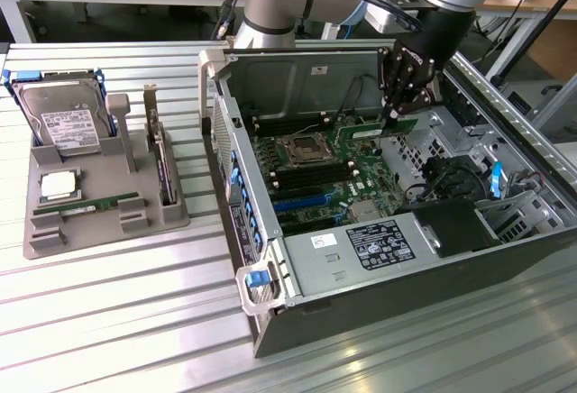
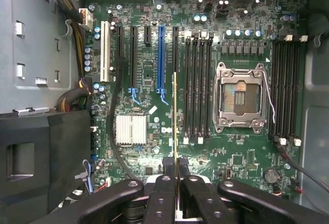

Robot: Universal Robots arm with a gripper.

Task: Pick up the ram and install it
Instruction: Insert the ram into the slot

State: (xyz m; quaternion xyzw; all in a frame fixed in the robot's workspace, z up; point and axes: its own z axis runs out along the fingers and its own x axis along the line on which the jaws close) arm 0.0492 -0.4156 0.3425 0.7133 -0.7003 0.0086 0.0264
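Black gripper (image 2: 176, 183) clamped on long, thin green ram stick (image 2: 175, 116), held edge-on above dark green motherboard (image 1: 306, 177) inside open grey computer case (image 1: 379, 267), beside black memory slots (image 2: 198, 88).

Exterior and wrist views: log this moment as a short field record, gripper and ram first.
gripper: shut on the ram, above the open computer case
ram: held edge-on over the motherboard, beside the memory slots
CPU socket: open, empty
parts tray: holds a second memory stick, hard drive
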